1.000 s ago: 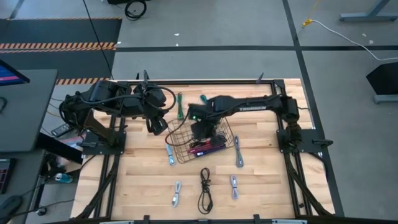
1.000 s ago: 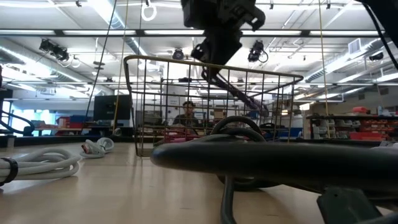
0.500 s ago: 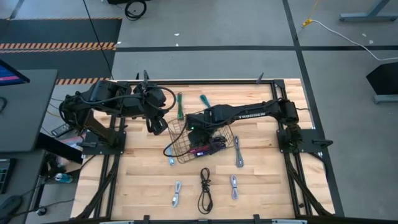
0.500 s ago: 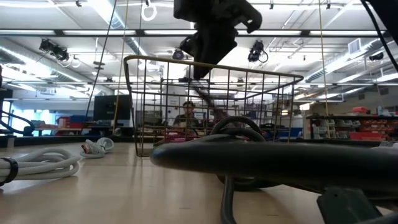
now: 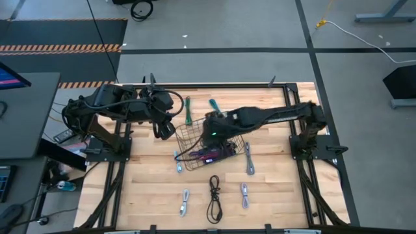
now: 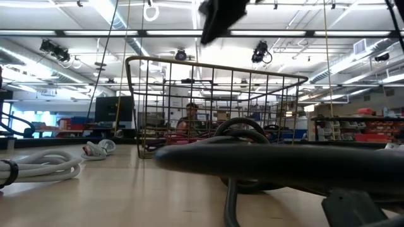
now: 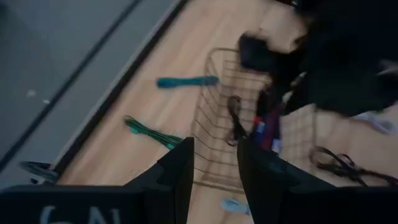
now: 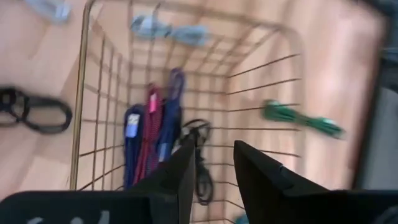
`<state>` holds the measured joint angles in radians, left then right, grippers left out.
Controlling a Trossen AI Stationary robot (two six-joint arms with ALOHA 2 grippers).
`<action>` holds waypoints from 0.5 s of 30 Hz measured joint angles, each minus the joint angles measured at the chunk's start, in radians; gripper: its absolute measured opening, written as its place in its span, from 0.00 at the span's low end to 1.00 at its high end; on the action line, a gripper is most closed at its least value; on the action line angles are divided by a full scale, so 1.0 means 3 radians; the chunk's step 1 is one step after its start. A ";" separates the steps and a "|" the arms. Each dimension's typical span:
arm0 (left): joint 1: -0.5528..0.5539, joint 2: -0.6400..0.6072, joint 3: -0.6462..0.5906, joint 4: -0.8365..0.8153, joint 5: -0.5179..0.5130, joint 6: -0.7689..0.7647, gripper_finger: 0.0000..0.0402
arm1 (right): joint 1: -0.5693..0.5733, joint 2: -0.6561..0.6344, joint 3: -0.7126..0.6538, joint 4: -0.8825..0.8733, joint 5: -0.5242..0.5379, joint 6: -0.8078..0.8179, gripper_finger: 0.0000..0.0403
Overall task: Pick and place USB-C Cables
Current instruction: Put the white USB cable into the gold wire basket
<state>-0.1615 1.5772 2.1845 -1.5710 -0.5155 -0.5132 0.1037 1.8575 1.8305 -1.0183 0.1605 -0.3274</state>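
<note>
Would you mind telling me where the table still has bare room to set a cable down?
The wood left of the pale cable along the near edge is bare, as is the stretch right of the grey cable. It is crowded around the basket, beneath the right gripper.

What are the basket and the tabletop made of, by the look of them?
The basket looks like thin dark metal wire: an open grid you can see the cables through. The tabletop seems to be pale wood in a matte finish, judging by its narrow glued strips and visible grain.
</note>
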 joint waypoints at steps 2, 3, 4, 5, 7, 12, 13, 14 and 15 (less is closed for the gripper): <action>0.0015 0.0000 0.0000 0.0001 -0.0260 0.0001 0.32 | 0.0032 -0.0185 0.0000 0.0008 0.0114 0.0175 0.29; 0.0030 0.0000 0.0001 0.0000 -0.0411 0.0001 0.32 | 0.0049 -0.0281 0.0000 0.0031 0.0158 0.0277 0.29; 0.0049 0.0000 0.0001 0.0001 -0.0576 -0.0001 0.32 | 0.0065 -0.0379 0.0000 0.0059 0.0192 0.0373 0.29; 0.0075 0.0000 0.0000 0.0001 -0.0732 -0.0009 0.32 | 0.0079 -0.0474 0.0001 0.0083 0.0201 0.0471 0.29; 0.0153 0.0000 0.0000 0.0001 -0.0959 -0.0072 0.32 | 0.0109 -0.0660 0.0001 0.0203 0.0206 0.0692 0.29; 0.0505 0.0005 0.0001 0.0000 -0.1026 -0.0082 0.32 | 0.0224 -0.1055 0.0005 0.0567 0.0191 0.1027 0.30; 0.0596 0.0014 0.0001 0.0000 -0.1024 -0.0066 0.32 | 0.0263 -0.1117 0.0005 0.0659 0.0185 0.1018 0.29; 0.0690 0.0020 0.0001 0.0000 -0.1006 -0.0012 0.32 | 0.0297 -0.1175 0.0005 0.0748 0.0181 0.1005 0.29; 0.0787 0.0025 0.0000 0.0000 -0.0972 0.0017 0.32 | 0.0329 -0.1224 0.0005 0.0843 0.0181 0.0988 0.29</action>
<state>0.0746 1.5847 2.1845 -1.5710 -0.8071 -0.5080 0.2023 1.4902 1.8320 -0.7653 0.2148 -0.0311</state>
